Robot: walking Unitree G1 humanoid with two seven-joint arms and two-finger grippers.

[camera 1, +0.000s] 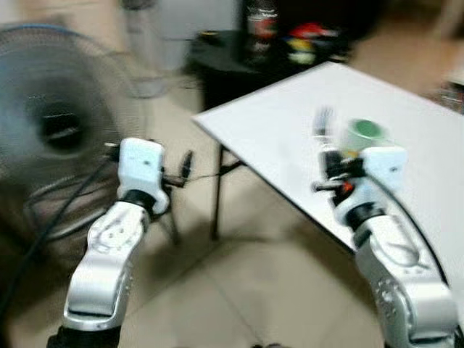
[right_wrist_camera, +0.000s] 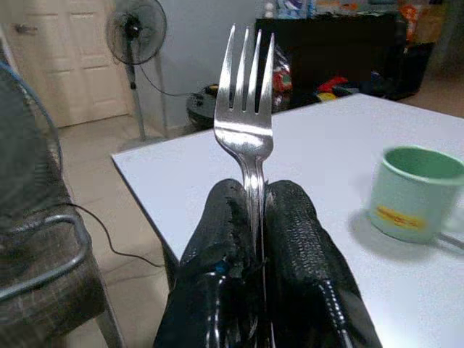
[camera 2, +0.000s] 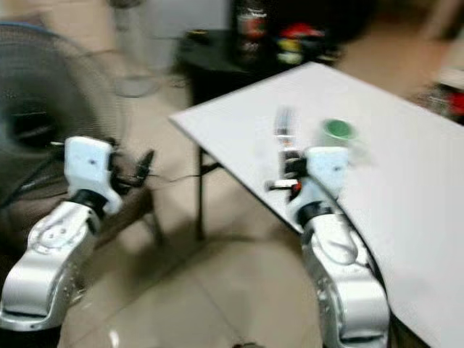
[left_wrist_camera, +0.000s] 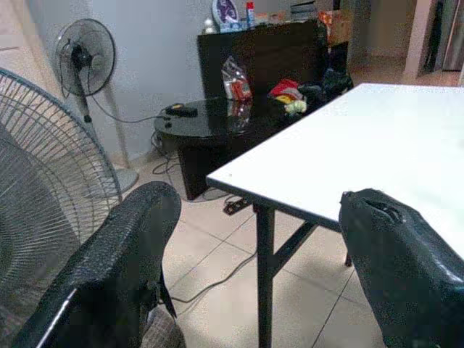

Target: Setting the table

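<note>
Item: silver metal four-tined fork (right_wrist_camera: pixel 246 109), clamped by its handle between the black fingers of your right gripper (right_wrist_camera: pixel 255 217), tines forward, long axis running on from the fingers. It is over the near edge of the white rectangular folding table (camera 1: pixel 290 123), with the pale green mug with a yellow label (right_wrist_camera: pixel 415 192) beyond it, apart. Your right arm is the nearer to the tabletop. Your left gripper (left_wrist_camera: pixel 254 239) is spread wide, holding nothing, off the table's corner by the grey floor fan (camera 1: pixel 58 116). Head views are blurred.
</note>
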